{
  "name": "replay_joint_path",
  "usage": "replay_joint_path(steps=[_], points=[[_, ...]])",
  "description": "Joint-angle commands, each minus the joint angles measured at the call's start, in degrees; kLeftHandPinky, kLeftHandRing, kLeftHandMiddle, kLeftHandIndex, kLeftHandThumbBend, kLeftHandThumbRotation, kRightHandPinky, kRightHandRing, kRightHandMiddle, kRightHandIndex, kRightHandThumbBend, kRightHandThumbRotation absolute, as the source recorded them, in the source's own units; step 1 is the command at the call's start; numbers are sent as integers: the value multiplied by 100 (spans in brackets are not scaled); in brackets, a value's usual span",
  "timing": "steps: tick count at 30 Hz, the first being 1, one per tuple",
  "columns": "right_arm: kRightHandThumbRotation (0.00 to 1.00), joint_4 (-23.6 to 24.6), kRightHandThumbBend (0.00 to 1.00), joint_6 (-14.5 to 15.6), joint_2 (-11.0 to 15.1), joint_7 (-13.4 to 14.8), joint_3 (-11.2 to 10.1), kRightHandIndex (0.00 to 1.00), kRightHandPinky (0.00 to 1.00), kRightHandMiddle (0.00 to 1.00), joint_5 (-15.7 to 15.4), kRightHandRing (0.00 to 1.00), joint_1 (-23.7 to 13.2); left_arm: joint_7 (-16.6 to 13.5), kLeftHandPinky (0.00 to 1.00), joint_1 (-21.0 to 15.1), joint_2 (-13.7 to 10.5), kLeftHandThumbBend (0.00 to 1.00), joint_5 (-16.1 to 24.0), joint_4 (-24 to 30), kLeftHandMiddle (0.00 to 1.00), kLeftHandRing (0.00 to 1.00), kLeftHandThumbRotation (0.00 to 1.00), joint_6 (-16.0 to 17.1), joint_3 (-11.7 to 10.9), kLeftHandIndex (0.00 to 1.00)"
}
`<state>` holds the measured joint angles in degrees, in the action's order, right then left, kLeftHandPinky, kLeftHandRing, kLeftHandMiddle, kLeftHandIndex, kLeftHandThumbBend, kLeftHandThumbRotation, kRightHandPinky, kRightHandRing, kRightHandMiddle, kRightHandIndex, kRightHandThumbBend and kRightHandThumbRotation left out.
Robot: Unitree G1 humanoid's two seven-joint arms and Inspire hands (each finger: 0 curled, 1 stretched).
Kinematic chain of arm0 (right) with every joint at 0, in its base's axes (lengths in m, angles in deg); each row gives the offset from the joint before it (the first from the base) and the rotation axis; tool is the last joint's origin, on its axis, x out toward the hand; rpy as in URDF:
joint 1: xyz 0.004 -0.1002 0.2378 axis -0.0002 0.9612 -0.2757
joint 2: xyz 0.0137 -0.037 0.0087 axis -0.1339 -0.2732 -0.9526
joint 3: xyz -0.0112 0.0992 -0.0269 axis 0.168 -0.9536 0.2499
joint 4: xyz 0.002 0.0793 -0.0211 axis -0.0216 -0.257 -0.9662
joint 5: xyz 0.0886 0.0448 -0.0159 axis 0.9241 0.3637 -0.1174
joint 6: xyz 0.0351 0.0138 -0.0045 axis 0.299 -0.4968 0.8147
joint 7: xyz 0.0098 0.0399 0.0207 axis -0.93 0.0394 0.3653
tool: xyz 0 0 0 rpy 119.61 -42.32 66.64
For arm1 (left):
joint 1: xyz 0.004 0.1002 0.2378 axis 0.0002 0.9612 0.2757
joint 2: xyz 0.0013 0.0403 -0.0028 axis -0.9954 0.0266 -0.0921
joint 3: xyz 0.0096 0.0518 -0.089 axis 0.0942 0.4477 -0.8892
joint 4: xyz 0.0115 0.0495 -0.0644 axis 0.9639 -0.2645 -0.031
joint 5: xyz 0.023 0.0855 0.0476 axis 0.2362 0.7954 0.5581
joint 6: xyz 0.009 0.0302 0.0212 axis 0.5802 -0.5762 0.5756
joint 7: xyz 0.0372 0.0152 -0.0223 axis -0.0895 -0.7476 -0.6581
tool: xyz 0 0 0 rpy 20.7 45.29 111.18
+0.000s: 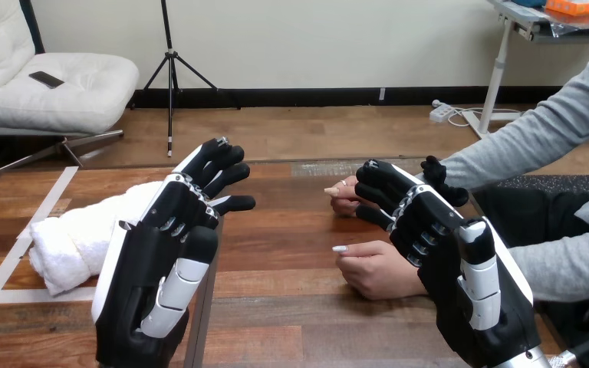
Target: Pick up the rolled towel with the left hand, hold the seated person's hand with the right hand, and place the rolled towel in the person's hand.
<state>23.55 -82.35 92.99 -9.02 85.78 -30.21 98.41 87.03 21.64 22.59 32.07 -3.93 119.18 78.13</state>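
Towel position was what I checked first: the rolled towel (73,241) lay on the table (291,307) at the left, untouched. My left hand (161,261) was raised in front of it, between the camera and the roll. Its fingers were only partly bent and its thumb hung loose, so it had hold of nothing. I judged it was poised that way to come down over the roll, which was placed well within its reach. My right hand (445,253) was up on the other side with its fingers only slightly bent, relaxed rather than closed, and it gripped nothing either. It hovered above and beside the person's nearer hand (380,270), which rested loosely curled on the wood. The person's farther hand (343,201) lay just beyond my fingertips, and I could not tell whether they touched it. Both of the person's hands sat on the table near my right side, presumably offered for the hold. Neither the pickup nor the hold had begun, as I read it.
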Motion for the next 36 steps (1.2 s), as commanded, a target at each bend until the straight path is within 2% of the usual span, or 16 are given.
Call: replay_joint_path(steps=[1, 7, 15, 24, 28, 36], points=[[100, 258, 76, -26, -22, 28, 2, 86, 89, 90, -12, 92, -217, 38, 72, -176, -9, 70, -65, 212, 85, 84, 75, -10, -14, 85], [100, 252, 76, -23, -29, 36, 1, 86, 89, 90, -15, 92, -219, -50, 72, -221, -75, 73, 72, 264, 85, 84, 74, -110, -132, 84], [100, 254, 76, 4, -42, 44, 1, 85, 89, 90, 7, 91, -225, -181, 72, -439, -155, 72, 435, 122, 85, 83, 76, 110, -362, 84], [100, 221, 77, -14, -41, 50, 8, 85, 89, 90, -27, 91, -250, -329, 71, -690, -284, 76, 736, 39, 84, 82, 80, 28, -620, 83], [100, 208, 77, -29, -43, 42, 11, 86, 89, 90, -30, 92, -261, -375, 70, -824, -339, 80, 772, -26, 83, 82, 79, -12, -697, 83], [100, 174, 76, -41, -46, 49, 8, 86, 89, 90, -58, 91, -286, -246, 72, -1240, -571, 82, 660, -476, 85, 83, 77, 118, -879, 84]])
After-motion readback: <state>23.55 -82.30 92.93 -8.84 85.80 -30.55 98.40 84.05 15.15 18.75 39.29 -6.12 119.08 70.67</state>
